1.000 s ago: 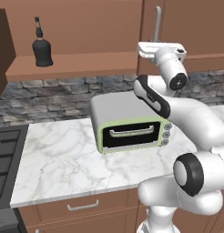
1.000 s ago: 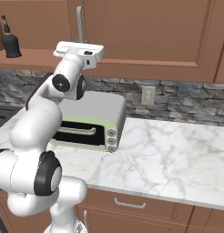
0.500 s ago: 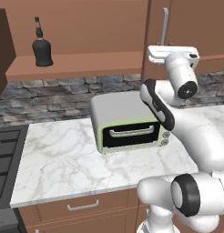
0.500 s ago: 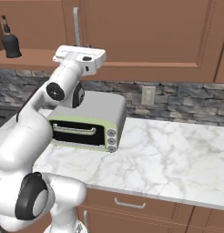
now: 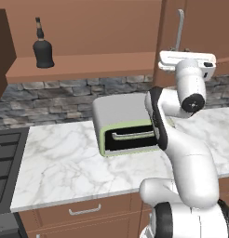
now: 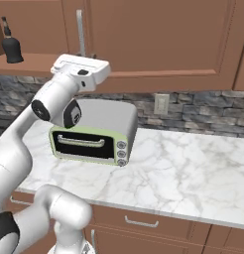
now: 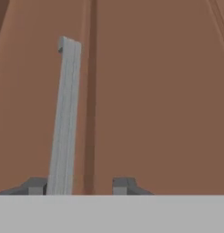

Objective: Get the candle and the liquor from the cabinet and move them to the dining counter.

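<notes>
The liquor, a small black bottle, stands on the open shelf of the brown cabinet, far left of my hand. My gripper is up against the slightly open cabinet door, at the lower end of its vertical silver handle. In the hand view the handle runs between my two fingertips, close to the left one, with a wide gap to the right one. The jaws stand open. The candle and the dining counter are out of view.
A green-fronted toaster oven sits on the marble worktop directly below my arm. A black stove borders the worktop on the left. A wall outlet sits on the stone backsplash. Drawers run under the worktop.
The jaws have spread wider around the door handle. My hand has pulled the cabinet door slightly open. The bottle and toaster oven have not moved.
</notes>
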Available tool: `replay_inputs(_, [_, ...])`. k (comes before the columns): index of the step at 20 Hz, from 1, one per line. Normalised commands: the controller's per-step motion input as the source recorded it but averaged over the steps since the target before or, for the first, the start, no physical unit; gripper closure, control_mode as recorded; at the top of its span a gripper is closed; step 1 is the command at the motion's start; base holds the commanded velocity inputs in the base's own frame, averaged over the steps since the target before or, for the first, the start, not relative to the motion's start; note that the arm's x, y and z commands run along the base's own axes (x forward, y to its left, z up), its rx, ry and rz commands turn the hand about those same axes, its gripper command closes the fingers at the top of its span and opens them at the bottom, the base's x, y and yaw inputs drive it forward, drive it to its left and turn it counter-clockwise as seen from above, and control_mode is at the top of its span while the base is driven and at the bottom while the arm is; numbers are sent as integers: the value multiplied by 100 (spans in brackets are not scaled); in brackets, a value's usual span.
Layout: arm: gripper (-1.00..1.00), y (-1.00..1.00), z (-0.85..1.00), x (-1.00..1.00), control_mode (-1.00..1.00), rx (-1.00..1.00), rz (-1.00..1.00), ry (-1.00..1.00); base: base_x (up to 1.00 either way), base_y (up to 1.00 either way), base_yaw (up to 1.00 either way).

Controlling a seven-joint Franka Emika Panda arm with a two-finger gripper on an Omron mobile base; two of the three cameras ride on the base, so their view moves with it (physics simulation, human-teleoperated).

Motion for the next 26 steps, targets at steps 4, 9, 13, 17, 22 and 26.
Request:
replay_inputs(4, [100,-71,0,-92,-100,0,-13,0,0,0,0])
replay_inputs(9, [100,-70,0,-96,-100,0,-15,0,0,0,0])
replay_inputs(13, [100,-72,0,-100,-100,0,-16,0,0,0,0])
replay_inputs(17, [100,-67,0,-93,-100,0,-16,1,0,0,0])
replay_inputs(22, [100,-68,1,-93,-100,0,-14,5,0,0,0])
replay_inputs(26, [100,-67,0,-90,-100,0,-10,8,0,0,0])
